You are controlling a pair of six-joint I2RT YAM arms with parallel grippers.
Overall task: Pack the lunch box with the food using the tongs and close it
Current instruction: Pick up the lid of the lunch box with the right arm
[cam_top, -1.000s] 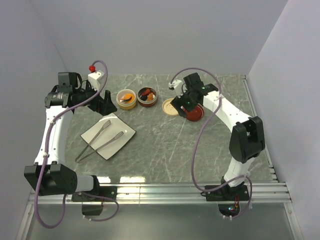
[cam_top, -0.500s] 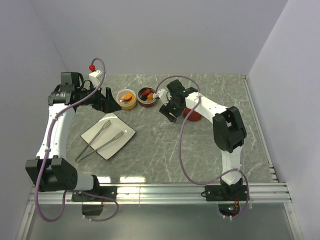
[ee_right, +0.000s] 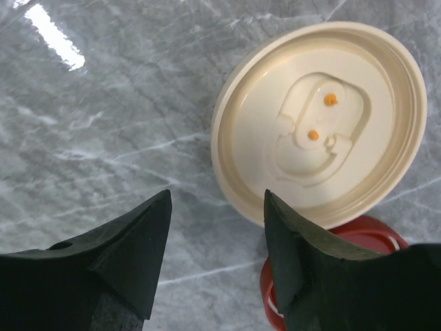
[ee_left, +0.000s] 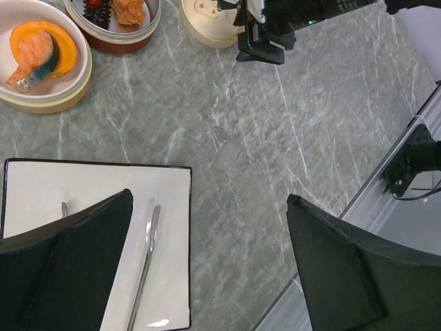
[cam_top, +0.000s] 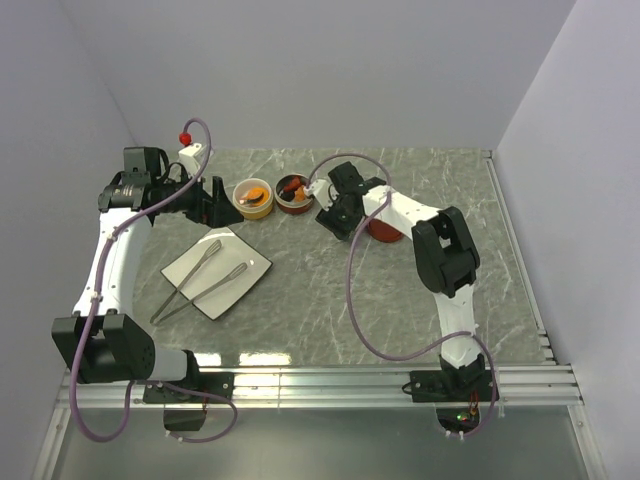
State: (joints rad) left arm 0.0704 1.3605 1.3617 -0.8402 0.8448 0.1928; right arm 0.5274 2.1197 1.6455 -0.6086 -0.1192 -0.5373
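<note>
The lunch box stands at the back: a cream tub holding an orange piece and a brown-pink slice of food, and a dark red tub holding more orange-brown food. The cream lid lies flat, partly on the red lid. My right gripper hangs open at the cream lid's lower-left rim, one finger beside the rim, the other over bare table. The silver tongs lie on the white plate. My left gripper is wide open above the plate's edge, holding nothing.
Grey marble table with a metal rail along the near edge. White walls close the back and both sides. The left arm's cable and a red-tipped part sit at the back left.
The right arm has swung left from above the lids to the cream lid's left rim, and its jaws have narrowed. The left arm has barely moved.
</note>
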